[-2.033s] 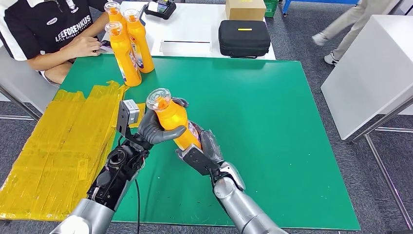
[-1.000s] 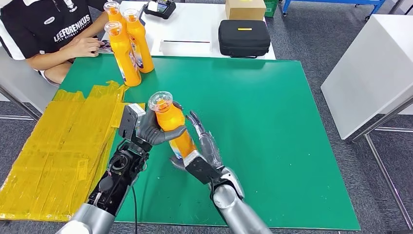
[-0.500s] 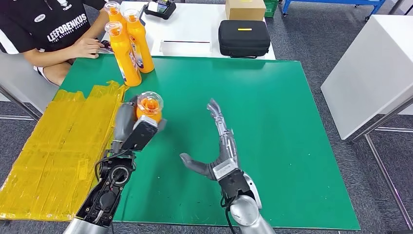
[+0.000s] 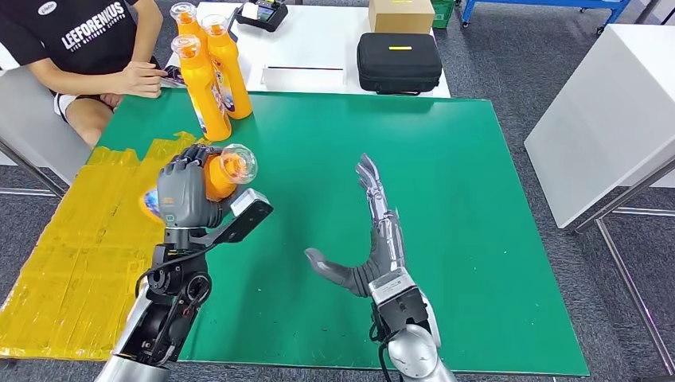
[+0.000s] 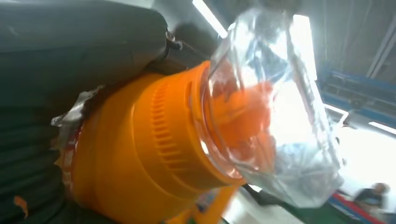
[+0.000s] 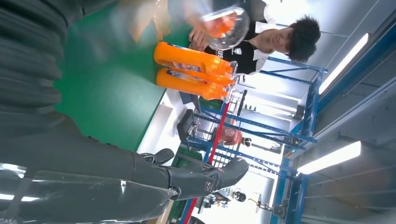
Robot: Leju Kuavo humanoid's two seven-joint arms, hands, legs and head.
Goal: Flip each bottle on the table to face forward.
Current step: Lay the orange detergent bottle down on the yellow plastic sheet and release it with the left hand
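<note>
My left hand (image 4: 188,193) grips an orange bottle (image 4: 219,173) with a clear cap, lifted above the table's left side and tilted, cap toward the right. The left wrist view has this bottle (image 5: 154,149) close up, its clear cap (image 5: 275,116) beside my fingers (image 5: 70,42). My right hand (image 4: 374,243) is open over the middle of the green table (image 4: 446,183), fingers stretched out, holding nothing. Three more orange bottles (image 4: 208,70) stand upright at the far left corner; the right wrist view has them too (image 6: 194,70).
A person (image 4: 87,48) sits at the far left corner, a hand resting by the standing bottles. Yellow taped sheeting (image 4: 72,255) covers the left edge. A black case (image 4: 399,61) and a cardboard box (image 4: 401,14) lie on the white table behind.
Both hands held the bottle at first. My right hand let go and moved right, opening wide. My left hand carried the bottle left and turned it, cap now pointing right.
</note>
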